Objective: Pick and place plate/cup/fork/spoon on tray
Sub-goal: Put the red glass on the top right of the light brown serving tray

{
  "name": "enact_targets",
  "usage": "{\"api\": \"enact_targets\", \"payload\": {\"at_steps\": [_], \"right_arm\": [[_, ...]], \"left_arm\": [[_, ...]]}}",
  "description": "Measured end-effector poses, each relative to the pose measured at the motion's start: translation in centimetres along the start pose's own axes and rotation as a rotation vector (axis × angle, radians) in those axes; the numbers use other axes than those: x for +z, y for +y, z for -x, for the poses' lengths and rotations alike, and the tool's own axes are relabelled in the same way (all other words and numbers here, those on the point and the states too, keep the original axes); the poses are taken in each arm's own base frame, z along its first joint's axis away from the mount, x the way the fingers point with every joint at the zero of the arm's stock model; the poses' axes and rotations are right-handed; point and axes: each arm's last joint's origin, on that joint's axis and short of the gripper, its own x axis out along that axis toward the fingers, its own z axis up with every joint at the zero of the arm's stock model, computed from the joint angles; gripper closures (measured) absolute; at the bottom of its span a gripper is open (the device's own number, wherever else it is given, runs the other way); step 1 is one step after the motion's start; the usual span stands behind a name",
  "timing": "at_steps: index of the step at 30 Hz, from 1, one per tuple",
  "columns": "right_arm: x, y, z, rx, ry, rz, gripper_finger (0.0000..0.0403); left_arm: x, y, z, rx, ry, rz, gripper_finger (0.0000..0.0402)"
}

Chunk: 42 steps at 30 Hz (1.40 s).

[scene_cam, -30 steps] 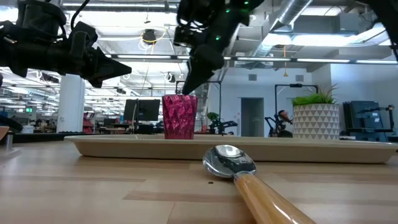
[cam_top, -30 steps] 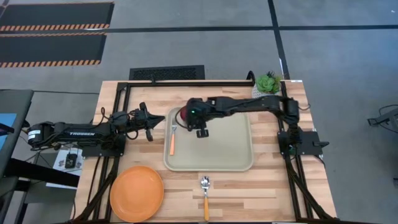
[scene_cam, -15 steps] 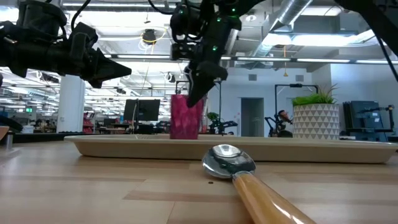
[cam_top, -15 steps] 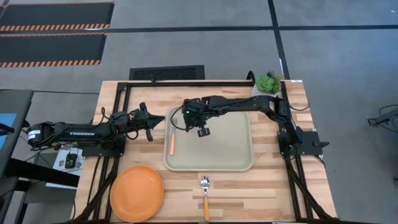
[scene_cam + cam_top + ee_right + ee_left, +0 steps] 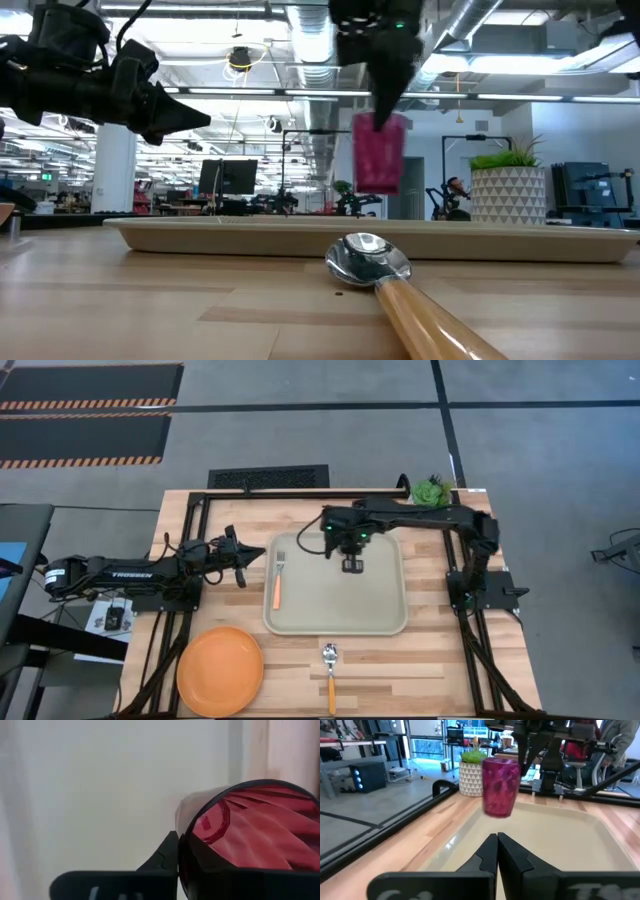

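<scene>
The dark red ribbed cup (image 5: 378, 152) hangs above the far part of the beige tray (image 5: 380, 615), with my right gripper (image 5: 384, 108) shut on it; in the high view the gripper (image 5: 351, 548) hides it. The fork (image 5: 278, 575) lies on the tray's left part. On the table before the tray's near rim lies the spoon (image 5: 330, 668), and the orange plate (image 5: 220, 671) lies at the near left. My left gripper (image 5: 247, 558) is shut, holding nothing, just left of the tray. My right gripper holds the cup by its top rim (image 5: 182, 838), one finger outside the wall (image 5: 167, 854) and the other inside the cup. The fingers come from above, pointing down. The cup hangs below them, roughly upright, its base (image 5: 496, 813) lifted clear of the tray.
A white pot with a green plant (image 5: 432, 492) stands at the table's far right corner, close to my right arm. A black frame (image 5: 300, 493) runs along the table's far edge and sides. The tray's middle and right part are bare.
My right gripper has shut on the cup's rim at the tray's far left corner. It has lifted the cup clear of the tray and carried it toward the table's right edge, along the tray's far side.
</scene>
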Motion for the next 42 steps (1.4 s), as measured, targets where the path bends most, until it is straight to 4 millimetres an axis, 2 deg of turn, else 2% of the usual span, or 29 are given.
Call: {"api": "enact_targets", "payload": {"at_steps": [4,9,13,18,25,42], "right_arm": [[-3.1,0.0,-0.2,0.024,0.032,-0.091,0.0392],[-6.9,-0.6,-1.2,0.015,0.068,-0.208,0.0376],[-9.1,-1.5,-2.0,-0.001,0.084,-0.27,0.0383],[-10.1,-3.0,-2.5,-0.019,0.051,-0.33,0.0385],[-10.4,-4.6,-2.8,0.015,0.027,-0.357,0.0381],[-10.6,-4.6,-3.2,0.024,0.077,-0.46,0.0384]], "left_arm": [[-0.2,0.0,0.0,0.001,0.021,0.006,0.0401],[-0.2,0.0,0.0,0.001,0.02,0.027,0.0401],[-0.2,0.0,0.0,0.001,0.019,0.027,0.0401],[-0.2,0.0,0.0,0.001,0.019,0.028,0.0401],[-0.2,0.0,0.0,0.001,0.019,0.028,0.0401],[-0.3,0.0,0.0,0.002,0.036,0.025,0.0401]]}}
